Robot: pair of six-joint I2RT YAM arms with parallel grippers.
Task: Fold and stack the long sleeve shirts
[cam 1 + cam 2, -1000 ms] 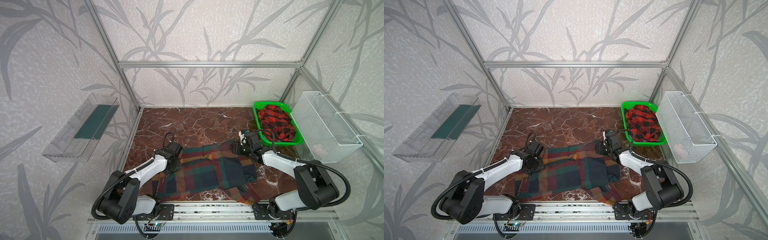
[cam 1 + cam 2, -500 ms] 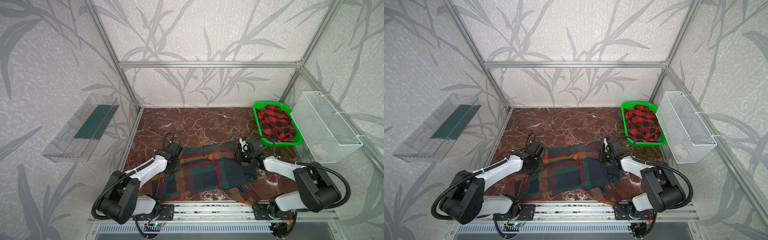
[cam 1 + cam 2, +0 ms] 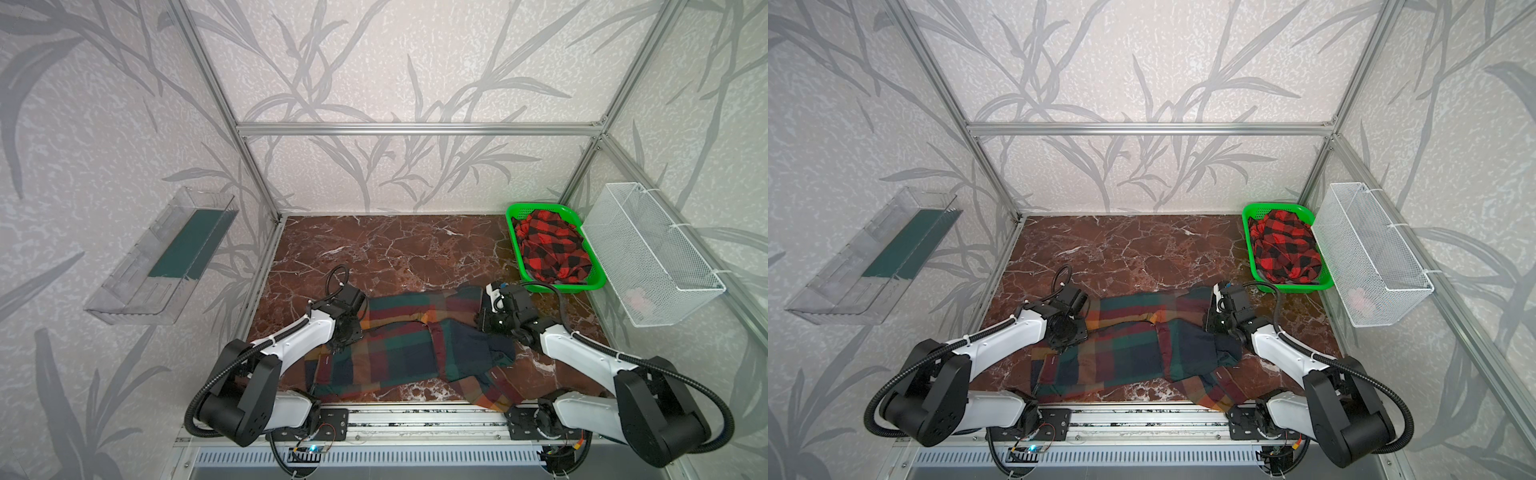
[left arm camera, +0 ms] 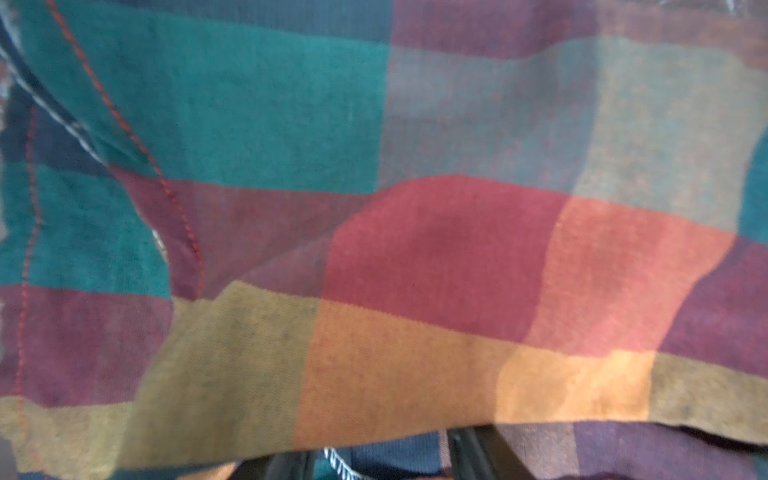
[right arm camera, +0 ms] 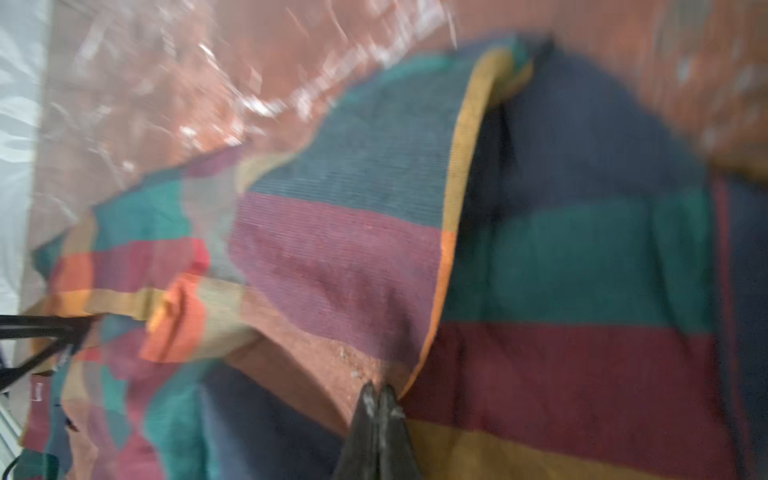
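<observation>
The right end effector [image 5: 378,401] is clenched, its tips meeting on the orange-edged hem of the multicolour plaid shirt [image 3: 407,349], apparently pinching that flap. The left end effector [image 4: 382,457] has cloth between parted fingers; whether it grips, I cannot tell. The shirt lies on the bench [image 3: 395,249], its long axis running from the right end effector toward the left arm. The red-and-black check shirt [image 3: 552,249] sits in the green basket [image 3: 536,206].

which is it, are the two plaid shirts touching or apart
Apart. Both top views show bare marble between the block-plaid shirt and the red-and-black shirt inside the green basket.
</observation>
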